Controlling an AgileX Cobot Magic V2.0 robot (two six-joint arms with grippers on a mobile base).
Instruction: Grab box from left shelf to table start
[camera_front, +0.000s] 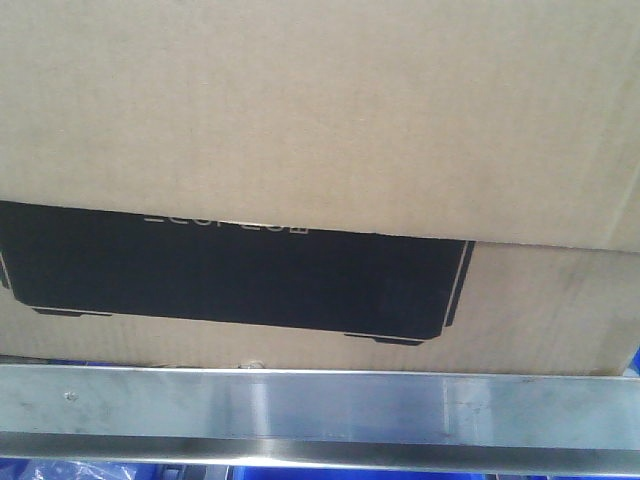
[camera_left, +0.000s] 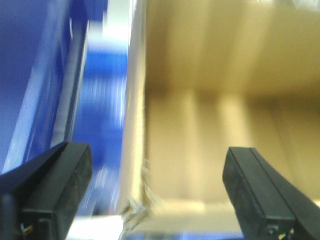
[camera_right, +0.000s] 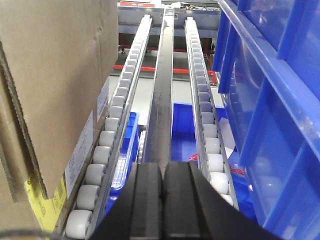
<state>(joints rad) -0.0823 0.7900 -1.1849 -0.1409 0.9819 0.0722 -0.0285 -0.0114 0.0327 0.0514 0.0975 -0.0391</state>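
Pale lettering (camera_front: 225, 221) half hidden under cardboard layer (camera_front: 320, 110), box (camera_front: 560, 300) cropped at both sides, left wrist view blurred

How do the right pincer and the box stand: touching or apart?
Apart. The right wrist view shows the shut right pincer with a whole roller track lying between it and the box.

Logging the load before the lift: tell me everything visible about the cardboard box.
The box is large, brown corrugated cardboard. Its face carries a big black printed rectangle with a thin pale outline and pale lettering, half hidden by a plain cardboard layer overlapping from above. It sits directly behind the shelf's brushed-steel rail.
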